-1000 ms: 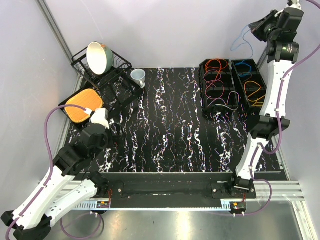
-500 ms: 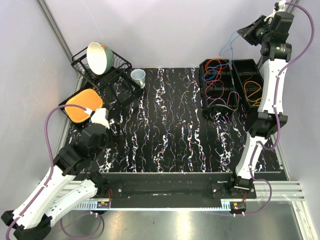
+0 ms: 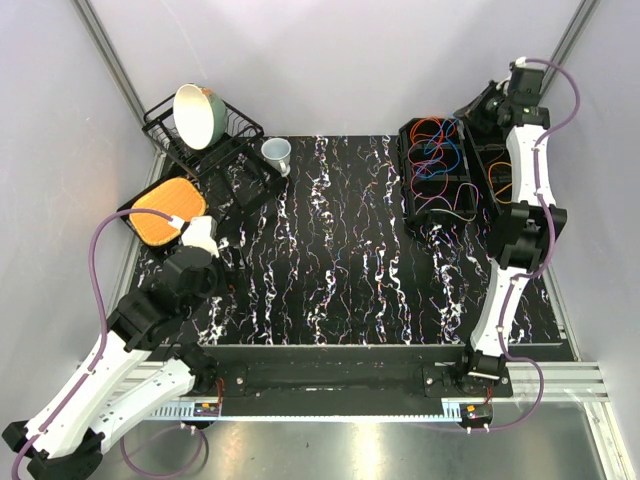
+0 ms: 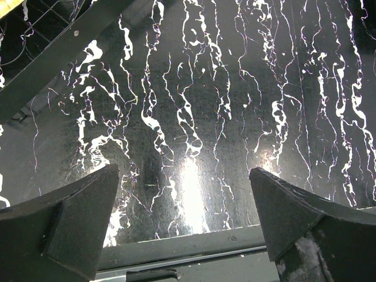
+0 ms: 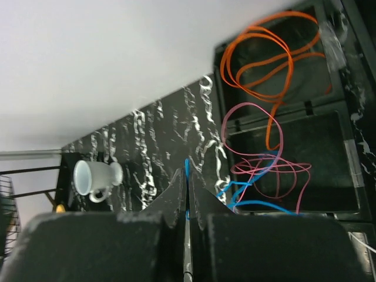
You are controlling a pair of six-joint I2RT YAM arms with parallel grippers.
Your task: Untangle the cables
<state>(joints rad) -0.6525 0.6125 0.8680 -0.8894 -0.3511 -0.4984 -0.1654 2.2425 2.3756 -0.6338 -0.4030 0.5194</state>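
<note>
Right pincer (image 3: 478,108) at black bin's (image 3: 425,215) far edge; cables (image 3: 437,150) heaped inside.

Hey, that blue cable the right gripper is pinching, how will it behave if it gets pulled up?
Probably floppy: the blue cable hangs in loose curves from the shut right gripper. Likely very light, being so thin. It may drag the pink cable along, since their loops cross over the black tray.

The cables (image 3: 437,150) lie in bins (image 3: 407,185) at far right.
</note>
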